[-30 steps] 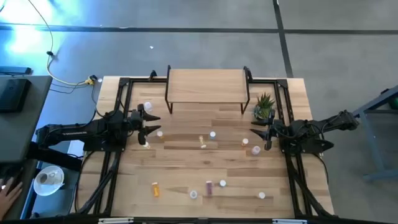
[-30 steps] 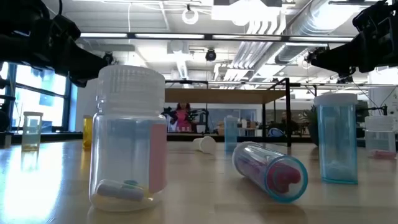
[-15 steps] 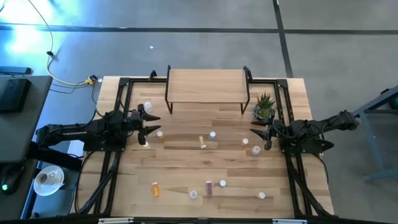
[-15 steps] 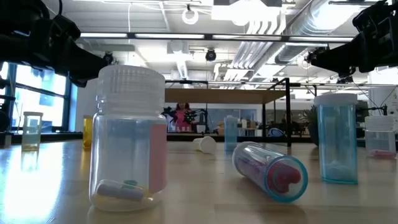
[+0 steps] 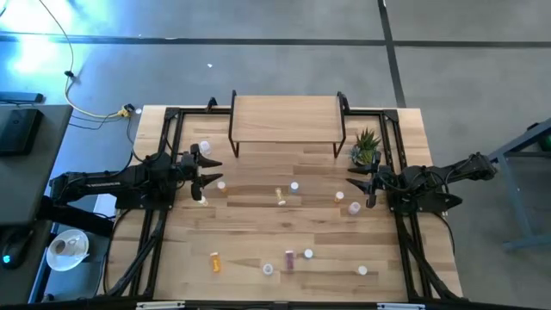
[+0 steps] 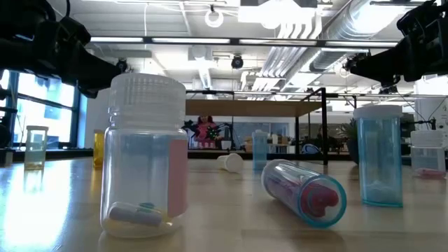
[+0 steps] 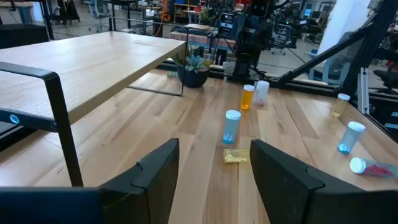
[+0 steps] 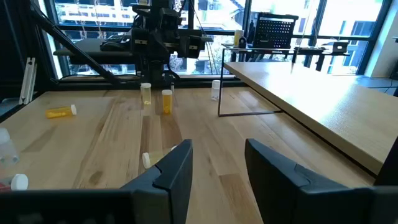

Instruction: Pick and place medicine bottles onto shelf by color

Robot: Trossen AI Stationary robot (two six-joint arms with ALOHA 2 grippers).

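Progress check: nothing sorted yet, as far as the views show.

Near edge of the tabletop (image 5: 258, 245): a loose row of medicine bottles (image 5: 289, 259). An orange one (image 5: 215, 262) lies toward the left, a purple one sits about mid-edge with two white-capped ones just beside it, and one more white-capped bottle (image 5: 362, 270) stands toward the near right corner. In the low view a clear bottle (image 6: 144, 157) stands upright closest to the camera, and a bluish one (image 6: 305, 192) lies on its side beside it.

Middle band: a yellowish bottle (image 5: 281, 197) and a pale one (image 5: 294, 186) sit near the centre. The left end effector (image 5: 207, 176) hovers by the left edge, fingers apart and empty, with two small bottles just beside it. The right end effector (image 5: 360, 189) hovers by the right edge, also parted with nothing between the fingers — an orange bottle and a white one are close in front of it.

Far side: one pale bottle (image 5: 204, 148) stands left of the shelf (image 5: 286, 119). The shelf top is bare in the high view and in both wrist views — no bottle placed. A green plant (image 5: 366, 147) stands at its right end.

Judgement: task at its start; every bottle remains to be picked and grouped by colour on the shelf.
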